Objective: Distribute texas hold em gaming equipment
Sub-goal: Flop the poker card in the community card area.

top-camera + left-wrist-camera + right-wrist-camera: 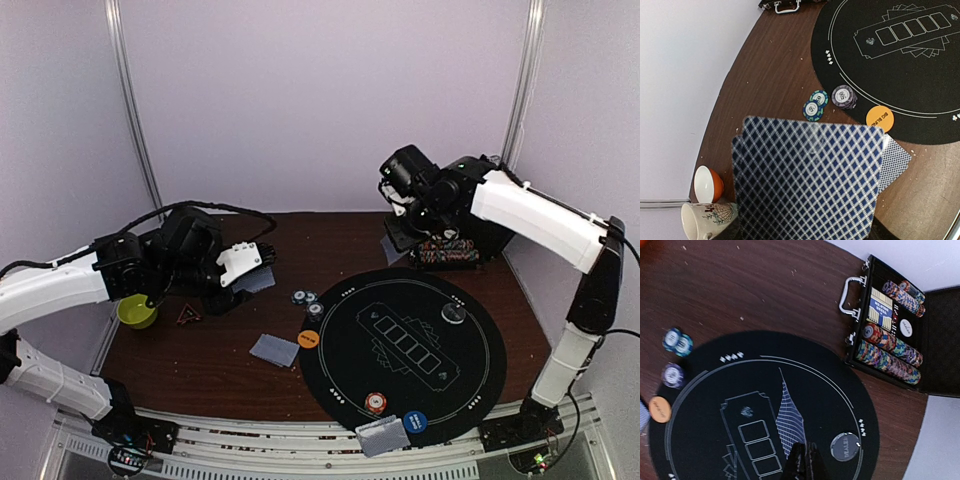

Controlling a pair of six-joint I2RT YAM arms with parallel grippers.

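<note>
L tool [250, 276]: clamped on card deck [807, 185], held up over table [200, 385], left of poker mat [470, 375]. Fingers hidden behind deck in wrist cam, so grip is read from top cam. Deck backs (blue lattice) face the cam. Stack slightly splayed, w/ offset edges showing on its left side. Long axis: can't fix, lower edge cut by frame.

R tool [801, 460]: fingers pinched nearly together on one end of a single card [788, 422]. Card seen almost edge-on, long axis running straight out from fingertips, free end pointing away from tool. Mat lies below it in wrist cam. Held in air at far side, near chip case [940, 335].

On table/mat:
- loose card [274, 350] on table, just beside big-blind button [879, 119]
- second card [383, 437] at mat's near rim, beside blue disc [415, 422]
- striped chips [816, 105] at mat's left rim
- dark disc [845, 446] on mat

Risks (judgement):
- Splayed deck: a card could slide out on a fast swing or if the grip slackens.
- Single card held by one end, off the surface: on release it may flutter or flip, landing face-up or off its spot.
- R arm close to open case: could clip the lid.
</note>
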